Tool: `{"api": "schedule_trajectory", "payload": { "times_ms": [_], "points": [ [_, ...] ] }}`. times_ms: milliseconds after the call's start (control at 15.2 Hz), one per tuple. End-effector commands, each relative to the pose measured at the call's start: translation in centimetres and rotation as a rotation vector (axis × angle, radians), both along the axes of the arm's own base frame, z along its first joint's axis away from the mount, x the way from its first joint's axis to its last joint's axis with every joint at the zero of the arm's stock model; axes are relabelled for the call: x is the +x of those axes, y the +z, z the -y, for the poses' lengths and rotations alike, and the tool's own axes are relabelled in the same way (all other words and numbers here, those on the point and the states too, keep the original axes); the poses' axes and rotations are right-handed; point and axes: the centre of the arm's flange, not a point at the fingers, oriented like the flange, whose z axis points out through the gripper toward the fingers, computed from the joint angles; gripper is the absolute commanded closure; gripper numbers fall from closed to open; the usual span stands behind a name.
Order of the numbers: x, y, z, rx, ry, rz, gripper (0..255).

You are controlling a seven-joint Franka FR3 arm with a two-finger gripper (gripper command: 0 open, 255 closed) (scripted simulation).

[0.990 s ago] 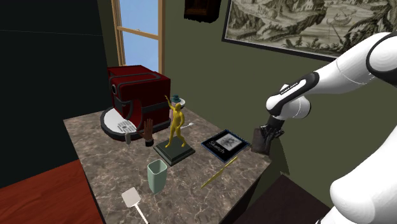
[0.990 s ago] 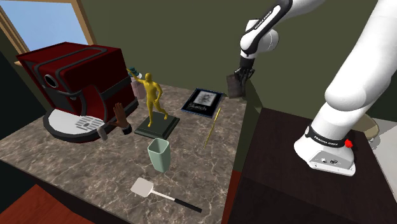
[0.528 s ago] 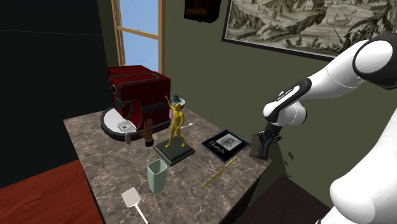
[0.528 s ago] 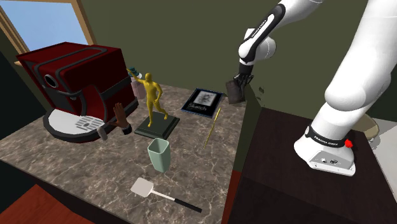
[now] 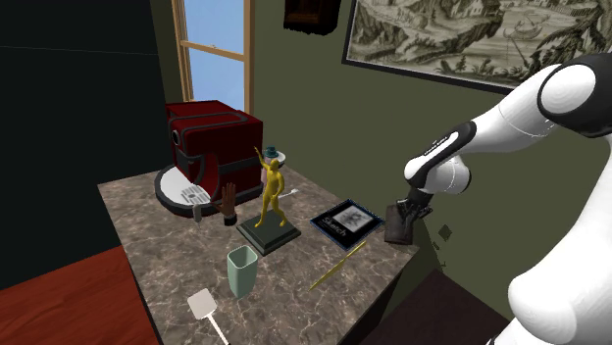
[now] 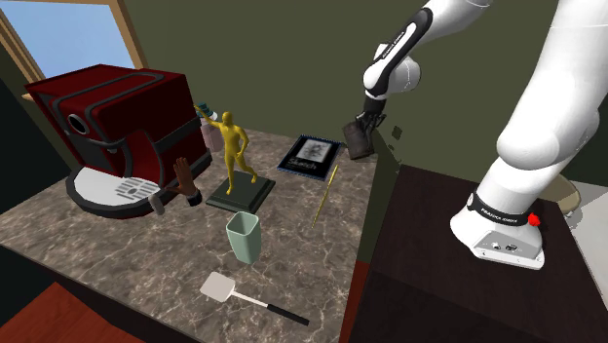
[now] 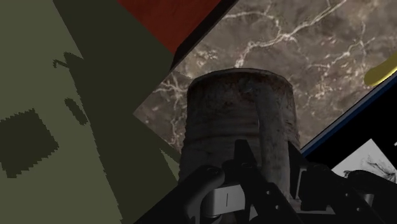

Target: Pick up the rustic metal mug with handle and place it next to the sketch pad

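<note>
The dark, rusty metal mug (image 5: pixel 399 225) hangs in my gripper (image 5: pixel 405 209), which is shut on its rim and handle side. It is at the far corner of the marble table (image 5: pixel 167 245), just beside the black-edged sketch pad (image 5: pixel 345 221). In the second exterior view the mug (image 6: pixel 359 140) is under the gripper (image 6: pixel 366 123), right of the sketch pad (image 6: pixel 312 155). In the wrist view the mug (image 7: pixel 229 121) sits between the fingers (image 7: pixel 244 160) of the gripper (image 7: pixel 267 167), over the marble near the table edge. I cannot tell whether its base touches the top.
A yellow pencil (image 5: pixel 338 265) lies in front of the pad. A yellow figurine (image 5: pixel 269 201), a pale green cup (image 5: pixel 242 270), a white spatula (image 5: pixel 206 310), a brown hand model (image 5: pixel 229 202) and a red coffee machine (image 5: pixel 209 147) stand further along. The olive wall (image 6: pixel 292 58) is close behind.
The arm has carried the mug a little lower and towards the sketch pad. The grip has not changed.
</note>
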Motion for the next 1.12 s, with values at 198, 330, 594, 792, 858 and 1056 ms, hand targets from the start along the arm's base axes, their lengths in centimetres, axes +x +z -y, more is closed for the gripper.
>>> {"api": "schedule_trajectory", "payload": {
  "times_ms": [198,330,594,792,858,1056],
  "points": [
    [-0.6,-4.5,-0.8,0.016,-0.001,-0.045,255],
    [-0.6,-4.5,-0.8,0.016,-0.001,-0.045,255],
    [-0.1,-5.0,0.4,0.017,0.0,-0.045,0],
    [-0.6,-5.0,0.1,0.016,0.0,-0.044,0],
    [-0.6,-4.5,-0.8,0.016,-0.001,-0.045,0],
    [-0.8,-0.5,-0.7,0.016,-0.001,-0.045,0]
  ]
}}
